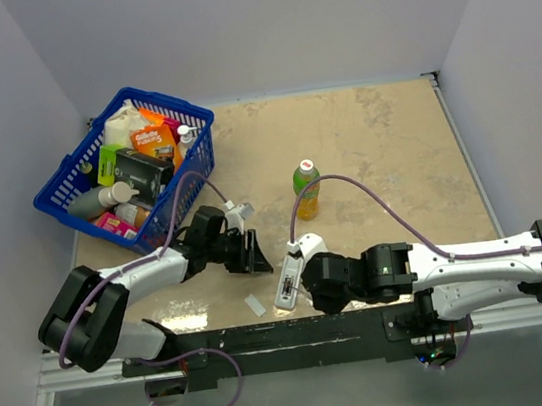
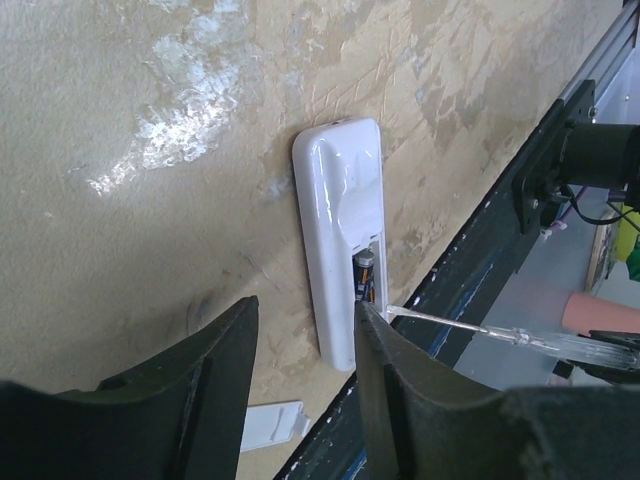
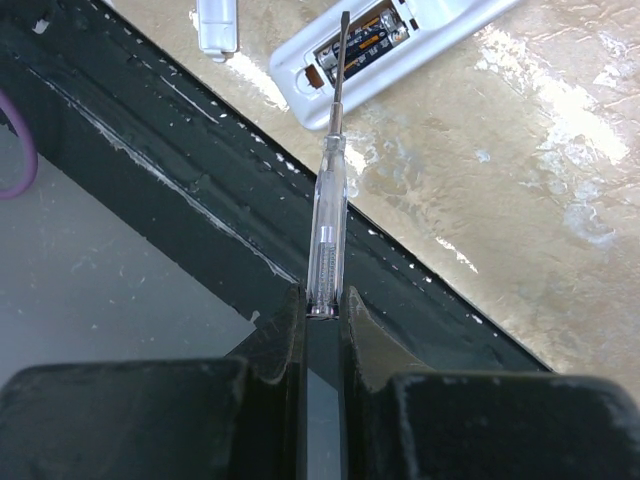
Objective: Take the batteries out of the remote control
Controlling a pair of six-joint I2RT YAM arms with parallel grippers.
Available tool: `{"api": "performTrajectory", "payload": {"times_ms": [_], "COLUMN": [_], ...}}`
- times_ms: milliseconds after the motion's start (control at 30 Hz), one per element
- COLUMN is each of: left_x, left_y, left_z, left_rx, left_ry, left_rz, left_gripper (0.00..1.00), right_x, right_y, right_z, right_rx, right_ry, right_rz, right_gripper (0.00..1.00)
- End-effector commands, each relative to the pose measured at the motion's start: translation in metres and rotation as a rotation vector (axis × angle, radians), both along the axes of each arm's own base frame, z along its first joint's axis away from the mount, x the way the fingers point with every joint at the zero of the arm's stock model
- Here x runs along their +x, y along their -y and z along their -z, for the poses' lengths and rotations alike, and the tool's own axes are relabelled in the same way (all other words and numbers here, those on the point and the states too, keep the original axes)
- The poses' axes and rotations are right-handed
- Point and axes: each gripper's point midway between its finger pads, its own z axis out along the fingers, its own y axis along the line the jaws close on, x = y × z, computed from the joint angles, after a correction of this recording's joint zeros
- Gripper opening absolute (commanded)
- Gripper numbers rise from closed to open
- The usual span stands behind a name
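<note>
The remote control lies at the near edge of the table with its cover off and just beside it, but the batteries sit in the open compartment, so the unloading itself is left to do. The right gripper is clamped on a screwdriver whose tip reaches into that compartment; the left gripper hovers just left of the remote, jaws parted, gripping nothing.

batteries in remote control, bottle behind

Blue basket of groceries far left; green bottle upright centre; small white piece, maybe cover, near edge; clear-handled screwdriver.
</note>
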Motion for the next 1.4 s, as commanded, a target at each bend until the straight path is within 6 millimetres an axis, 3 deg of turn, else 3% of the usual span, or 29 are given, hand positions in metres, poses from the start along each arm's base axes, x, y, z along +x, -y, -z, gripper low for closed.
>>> {"api": "performTrajectory", "payload": {"times_ms": [0, 733, 1100, 1367], "left_x": [-0.003, -0.003, -0.005, -0.005], "left_y": [0.007, 0.010, 0.010, 0.012], "left_z": [-0.004, 0.000, 0.003, 0.001], "left_rx": [-0.041, -0.048, -0.049, -0.064], "left_ry": [-0.002, -0.011, -0.020, -0.021], "left_rz": [0.017, 0.017, 0.014, 0.015], "left_gripper": [0.47, 0.47, 0.48, 0.48], "right_x": [-0.004, -0.002, 0.009, 0.007], "right_y": [-0.002, -0.002, -0.009, -0.004], "right_z": [0.001, 0.020, -0.013, -0.010], "right_rx": [0.001, -0.111, -0.089, -0.107], "right_ry": [-0.019, -0.015, 0.058, 0.058], "right_rz": [-0.028, -0.067, -0.090, -0.122], "right_gripper": [0.00, 0.00, 0.00, 0.00]}}
